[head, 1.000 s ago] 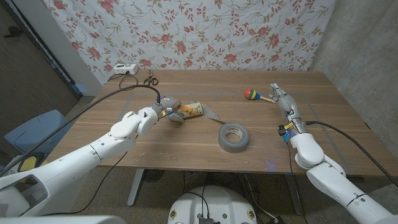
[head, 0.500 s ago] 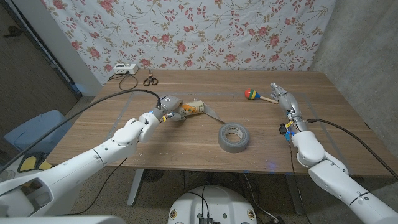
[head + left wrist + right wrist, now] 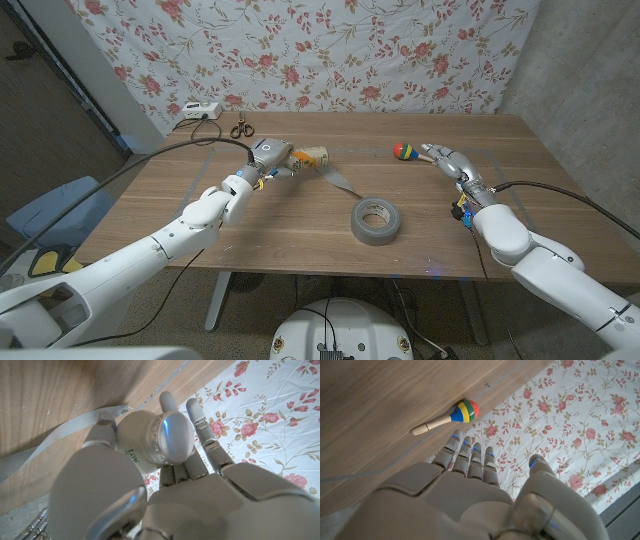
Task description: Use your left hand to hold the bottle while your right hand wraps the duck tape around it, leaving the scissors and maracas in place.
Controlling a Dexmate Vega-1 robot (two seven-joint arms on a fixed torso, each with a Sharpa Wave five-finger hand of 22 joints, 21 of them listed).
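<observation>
Left hand (image 3: 268, 157) grips the bottle (image 3: 311, 157) at the far left-centre of the wooden table (image 3: 300, 220), fingers wrapped around its body. The bottle is held on its side, pale with an orange and green label; in the left wrist view the bottle (image 3: 150, 447) shows a rounded silver cap (image 3: 172, 435) and green lettering on a cream wall. A strip of grey tape (image 3: 340, 180) runs from the bottle down across the table toward the duck tape roll (image 3: 376, 220), which lies flat near the table's middle, grey with an open core.

Right hand (image 3: 452, 163) holds nothing, fingers extended and slightly apart, just beside the maraca (image 3: 408, 152), whose head is striped red, yellow, green and blue. The scissors (image 3: 240, 127) lie at the far edge, near a white box (image 3: 201, 112).
</observation>
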